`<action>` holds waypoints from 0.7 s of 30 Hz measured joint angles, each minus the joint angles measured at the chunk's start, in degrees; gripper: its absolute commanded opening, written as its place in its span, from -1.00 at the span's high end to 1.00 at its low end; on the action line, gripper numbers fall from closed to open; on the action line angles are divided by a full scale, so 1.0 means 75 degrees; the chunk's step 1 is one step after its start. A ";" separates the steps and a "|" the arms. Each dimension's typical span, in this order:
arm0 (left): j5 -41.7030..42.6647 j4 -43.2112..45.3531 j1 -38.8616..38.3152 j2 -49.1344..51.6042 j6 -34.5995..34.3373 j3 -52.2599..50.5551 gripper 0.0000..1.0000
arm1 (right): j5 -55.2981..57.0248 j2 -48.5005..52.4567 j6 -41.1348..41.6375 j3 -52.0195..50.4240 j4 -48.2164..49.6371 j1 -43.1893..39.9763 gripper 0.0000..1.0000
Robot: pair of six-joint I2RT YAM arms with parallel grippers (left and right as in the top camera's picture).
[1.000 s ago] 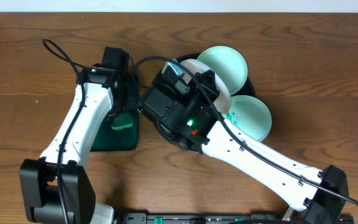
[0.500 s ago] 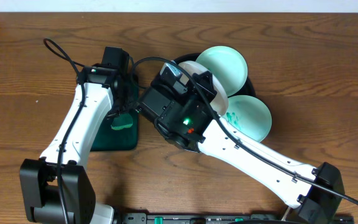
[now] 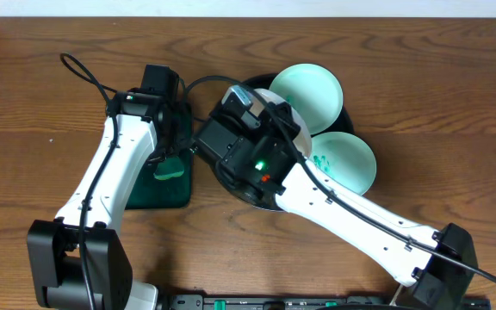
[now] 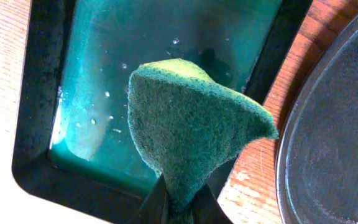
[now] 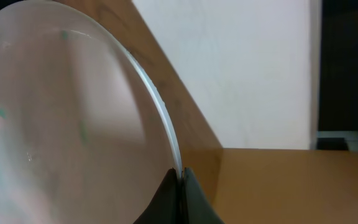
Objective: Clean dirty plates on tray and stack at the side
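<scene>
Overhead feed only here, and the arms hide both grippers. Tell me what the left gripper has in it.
Observer: The left gripper is shut on a green sponge, pinched at one end so the rest fans out.
Operator: Now give me the right one.
Observer: The right gripper is shut on the rim of a plate, which is tilted up on edge.
</scene>
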 measured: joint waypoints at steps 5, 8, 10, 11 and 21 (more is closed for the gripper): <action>0.0000 0.0000 0.0000 0.0000 0.0000 0.0000 0.86 | -0.1250 0.0000 0.0656 0.0000 -0.0035 -0.0385 0.98; 0.0000 0.0000 0.0000 0.0000 0.0012 0.0000 0.86 | -0.2043 0.0000 0.1276 0.0000 -0.0102 -0.0918 0.98; 0.0003 0.0000 0.0000 0.0000 0.0026 0.0000 0.86 | -0.2512 0.0000 0.1638 0.0000 -0.0163 -0.1329 0.98; 0.0003 0.0000 0.0000 0.0000 0.0029 0.0000 0.86 | -0.2719 0.0000 0.1778 0.0000 -0.0189 -0.1510 0.98; 0.0003 0.0000 0.0000 0.0000 0.0032 0.0000 0.86 | -0.4759 0.0000 0.2702 0.0000 -0.0254 -0.2827 0.98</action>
